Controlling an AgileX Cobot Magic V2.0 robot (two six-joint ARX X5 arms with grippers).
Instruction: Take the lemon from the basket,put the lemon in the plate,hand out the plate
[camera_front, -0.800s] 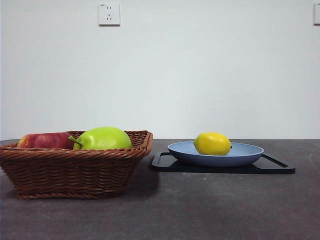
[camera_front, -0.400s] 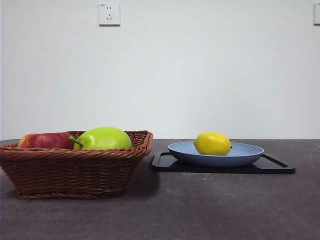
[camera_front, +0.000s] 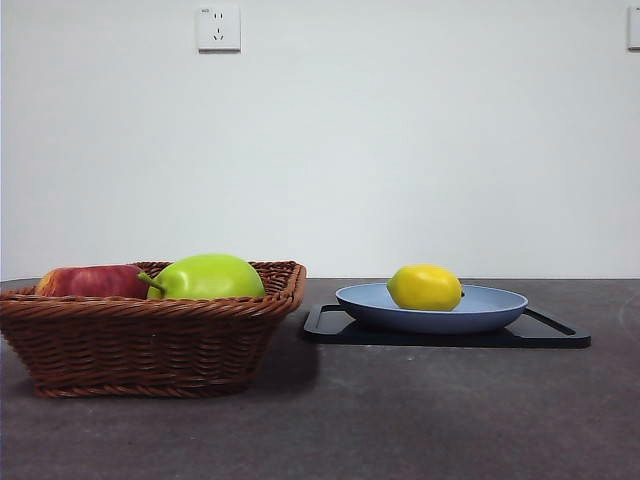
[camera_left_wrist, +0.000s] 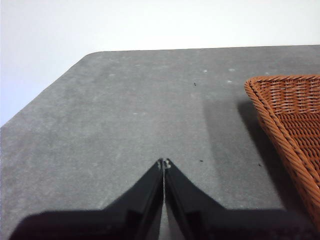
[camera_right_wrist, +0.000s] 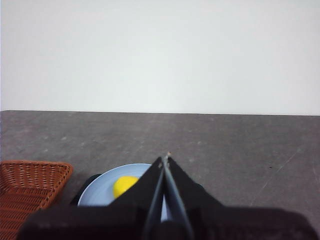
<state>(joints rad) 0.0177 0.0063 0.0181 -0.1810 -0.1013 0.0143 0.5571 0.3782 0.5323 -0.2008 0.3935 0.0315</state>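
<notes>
A brown woven wicker basket (camera_front: 150, 330) with flaring sides sits left, holding green and red fruit. Beside it, a smooth, round light-blue plate (camera_front: 490, 308) rests on a flat black tray (camera_front: 560, 338), the small oval lemon (camera_front: 425, 287) lying in it. Handing out the plate seems next. Left gripper (camera_left_wrist: 163, 163) and right gripper (camera_right_wrist: 165, 159) hang closed, empty; the right must open onto the rim.

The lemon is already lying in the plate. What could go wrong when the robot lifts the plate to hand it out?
The lemon lies loose in the shallow blue plate, so it may roll off if the plate tilts. The plate rests on a black tray, whose handles may hinder a grip on the low rim. The right gripper, held back from the plate, is shut and must open first.
</notes>
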